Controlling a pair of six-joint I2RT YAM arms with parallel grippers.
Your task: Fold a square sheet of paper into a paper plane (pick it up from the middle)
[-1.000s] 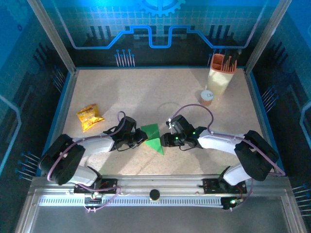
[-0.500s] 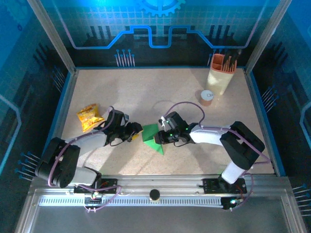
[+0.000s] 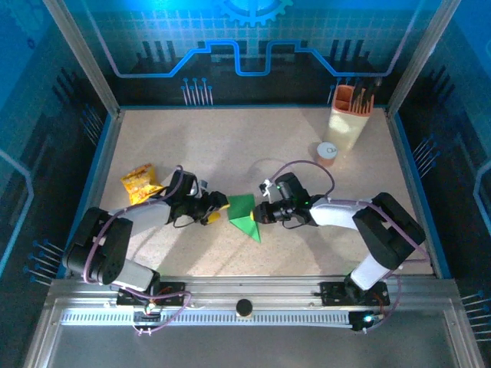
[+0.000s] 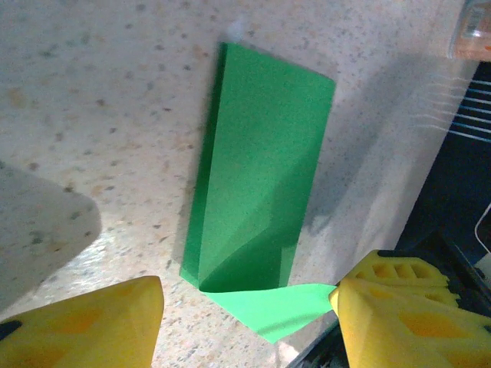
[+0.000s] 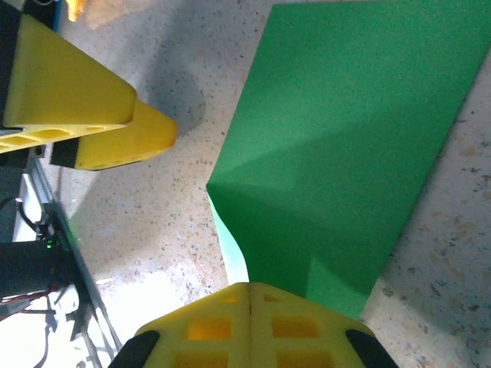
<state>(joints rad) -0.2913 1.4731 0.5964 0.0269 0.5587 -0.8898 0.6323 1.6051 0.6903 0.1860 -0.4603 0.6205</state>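
Two hands are working over the surface (image 3: 230, 146): one left hand (image 3: 217, 208) and one right hand (image 3: 261, 212). One folded green sheet of paper (image 3: 244, 213) is lying between them. One snack packet (image 3: 141, 185) is sitting at nine o'clock, with one small tub (image 3: 327, 153) and one tall holder (image 3: 349, 115) standing at two o'clock.

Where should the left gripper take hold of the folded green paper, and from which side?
Probably the loose flap of the green paper facing the left gripper, approached low from the left: it juts past the flat-lying body, and the right gripper pinches the opposite edge.
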